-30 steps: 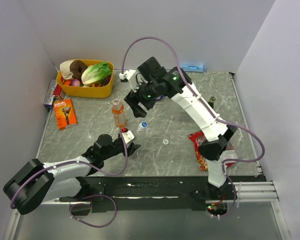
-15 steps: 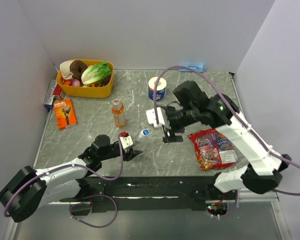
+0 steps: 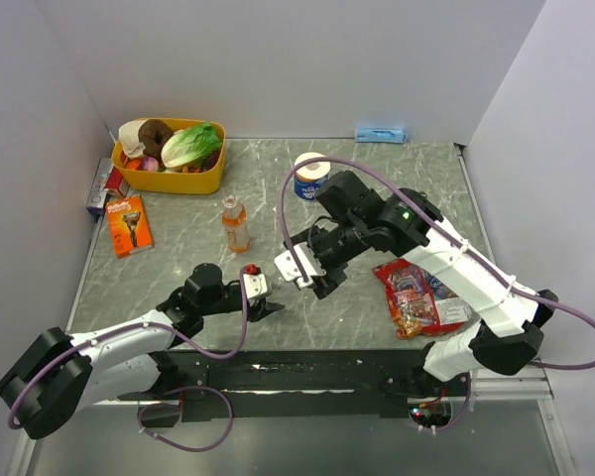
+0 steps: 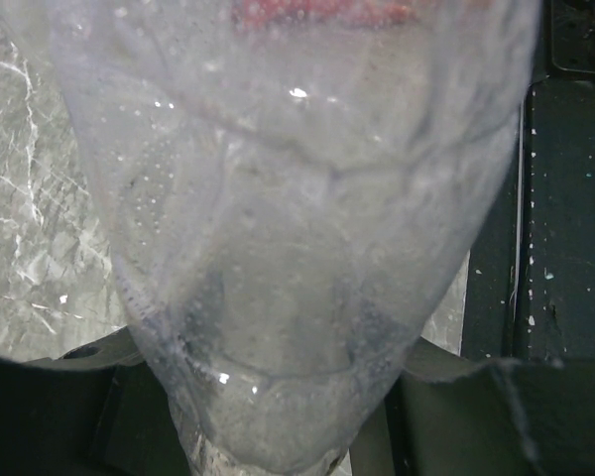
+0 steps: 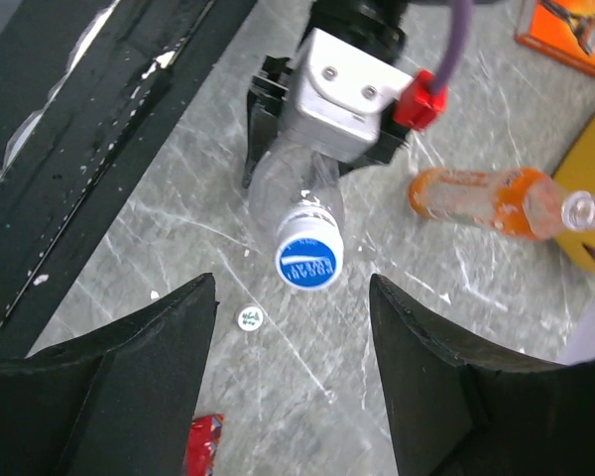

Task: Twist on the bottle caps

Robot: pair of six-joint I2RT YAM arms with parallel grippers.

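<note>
Tightening is judged in hand: a clear bottle [image 5: 296, 193] is clamped in the left gripper [image 3: 266, 300], its blue cap [image 5: 309, 256] at 6 o'clock. The right gripper [image 5: 293, 288], spread open above, must be lowered, closed and twisted.

**3 cameras, 1 shared bottle**

The top external camera looks down from above and behind the arm bases over the whole table [image 3: 426, 178]. The left wrist camera sits against a small clear bottle [image 4: 307, 248], which fills its frame. The right wrist camera looks down on that bottle, sharing the orange drink bottle [image 5: 476, 203] with the top view.
</note>
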